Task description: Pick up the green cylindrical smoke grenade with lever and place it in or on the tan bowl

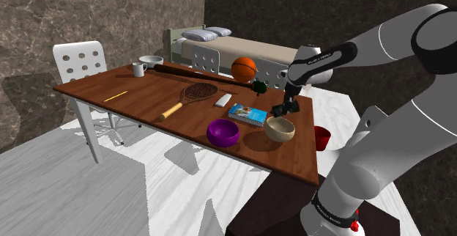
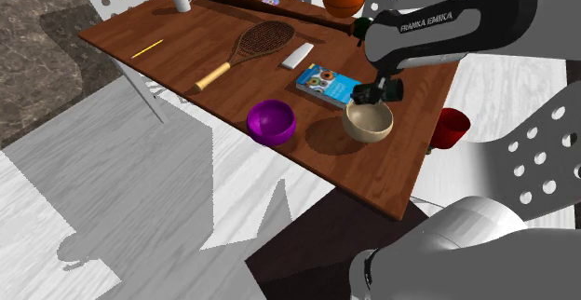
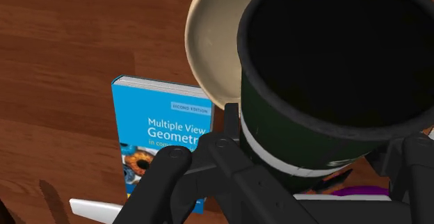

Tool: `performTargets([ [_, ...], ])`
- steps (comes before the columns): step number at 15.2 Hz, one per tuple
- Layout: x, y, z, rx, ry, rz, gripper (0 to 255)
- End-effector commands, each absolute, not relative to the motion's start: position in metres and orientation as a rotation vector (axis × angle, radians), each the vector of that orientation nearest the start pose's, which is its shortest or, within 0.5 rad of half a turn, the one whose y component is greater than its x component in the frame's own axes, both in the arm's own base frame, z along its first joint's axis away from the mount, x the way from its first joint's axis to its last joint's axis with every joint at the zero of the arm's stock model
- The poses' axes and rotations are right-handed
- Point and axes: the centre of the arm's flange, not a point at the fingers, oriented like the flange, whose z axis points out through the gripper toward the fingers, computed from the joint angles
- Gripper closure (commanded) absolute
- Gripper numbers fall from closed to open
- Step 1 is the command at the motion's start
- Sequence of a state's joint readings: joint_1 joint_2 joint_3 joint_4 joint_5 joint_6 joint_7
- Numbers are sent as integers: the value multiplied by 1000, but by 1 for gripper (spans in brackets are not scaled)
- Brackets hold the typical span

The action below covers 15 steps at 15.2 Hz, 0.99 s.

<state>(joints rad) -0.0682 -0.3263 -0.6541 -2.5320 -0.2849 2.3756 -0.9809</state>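
Over the bowl (image 2: 369, 127), right of the book (image 1: 247, 114), gripper (image 1: 285, 110) clasps the grenade (image 3: 313, 118) firmly: pickup done, lowering and release remain.

Light even and fairly bright, coming from above; no glare on tabletop (image 1: 146, 88). Hard-edged grey shadows of tabletop + legs on white floor (image 1: 110, 190). Chair (image 1: 79, 60) throws faint shadow on marbled wall (image 1: 29, 95). Dark wall (image 1: 293, 15) behind bed (image 1: 227, 50) much dimmer. 2nd ext. view: dark shadow patch beside tan bowl (image 2: 369, 121). Wrist view: grenade (image 3: 334, 62) end face nearly black, book (image 3: 156, 132) brightly lit.
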Motion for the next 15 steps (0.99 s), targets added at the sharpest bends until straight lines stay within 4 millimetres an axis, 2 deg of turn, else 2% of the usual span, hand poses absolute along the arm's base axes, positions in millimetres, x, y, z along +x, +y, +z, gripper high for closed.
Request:
performTargets([
  [1,334,-309,382,-3151,-755,-119,255],
  [14,334,-309,310,-3151,-755,-119,255],
  [15,334,-309,310,-3151,-755,-119,255],
])
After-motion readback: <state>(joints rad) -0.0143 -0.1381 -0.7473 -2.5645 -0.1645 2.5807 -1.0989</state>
